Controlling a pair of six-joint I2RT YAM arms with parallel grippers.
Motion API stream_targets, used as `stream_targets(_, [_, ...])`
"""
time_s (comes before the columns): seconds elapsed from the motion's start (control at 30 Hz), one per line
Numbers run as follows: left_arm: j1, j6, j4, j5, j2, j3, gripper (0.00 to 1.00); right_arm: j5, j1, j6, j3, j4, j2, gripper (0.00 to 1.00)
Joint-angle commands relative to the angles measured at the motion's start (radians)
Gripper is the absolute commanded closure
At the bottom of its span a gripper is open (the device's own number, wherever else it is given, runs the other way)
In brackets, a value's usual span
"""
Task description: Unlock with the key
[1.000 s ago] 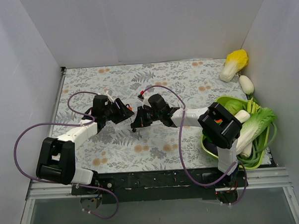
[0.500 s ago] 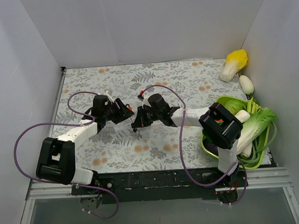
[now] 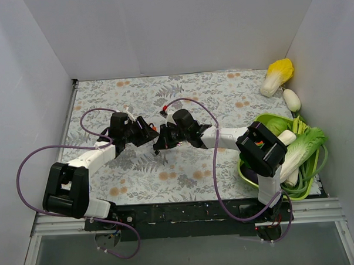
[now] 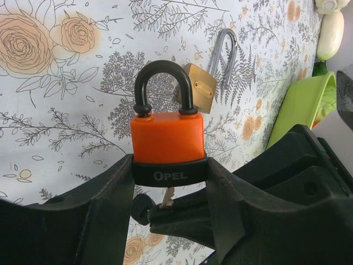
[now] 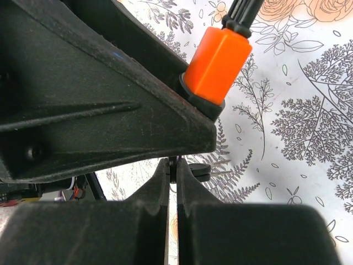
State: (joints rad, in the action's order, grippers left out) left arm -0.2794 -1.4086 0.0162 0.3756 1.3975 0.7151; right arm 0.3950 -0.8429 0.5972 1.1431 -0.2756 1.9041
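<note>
Between your left gripper's fingers sits the orange plastic padlock, a brass padlock on the floral tablecloth just beyond it, a green basket farther right

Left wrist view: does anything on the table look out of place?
Yes: a brass padlock lies loose on the cloth behind the orange padlock gripped by the left pincer, its shackle apparently swung open. The right pincer holds the key under the orange one.
</note>
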Motion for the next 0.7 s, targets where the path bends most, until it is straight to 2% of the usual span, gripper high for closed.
stream_targets(0.0, [-0.009, 0.017, -0.027, 0.002, -0.043, 0.017, 1.0, -0.008, -0.002, -0.019, 0.058, 0.007, -0.03, 0.99])
stream_targets(0.67, [-0.009, 0.02, -0.024, -0.007, -0.046, 0.02, 1.0, -0.005, -0.01, -0.008, 0.008, -0.004, -0.045, 0.99])
